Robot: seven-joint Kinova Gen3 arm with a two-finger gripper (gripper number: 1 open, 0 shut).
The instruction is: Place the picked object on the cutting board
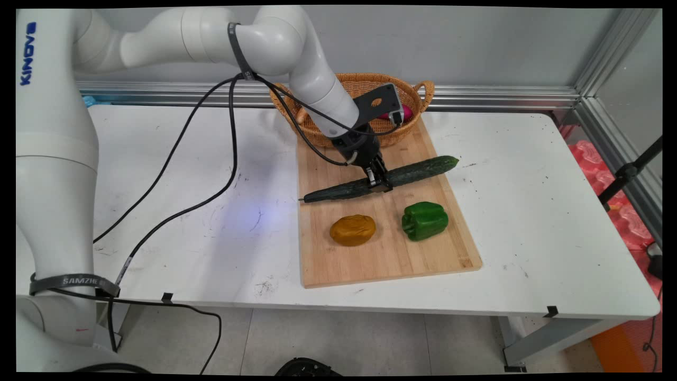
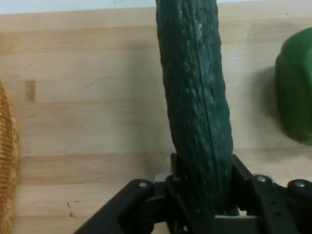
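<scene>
While it reaches down over a pale rectangular wooden cutting board point(image 1: 338, 264) on the white desk point(image 1: 529, 211), the black 2-finger end effector point(image 1: 379, 181) is closed around the middle of a long dark green cucumber point(image 1: 418, 170) lying diagonally across the board. Nearer the front lie a brownish-yellow potato point(image 1: 353, 230) and a green bell pepper point(image 1: 424, 220). A woven wicker basket point(image 1: 359, 84) sits behind.

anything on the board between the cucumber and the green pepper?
Nothing: bare cutting board between the cucumber and the green pepper, clear in main view. The end effector grips the cucumber mid-length; the yellow-brown potato-like piece lies left of the pepper.
</scene>
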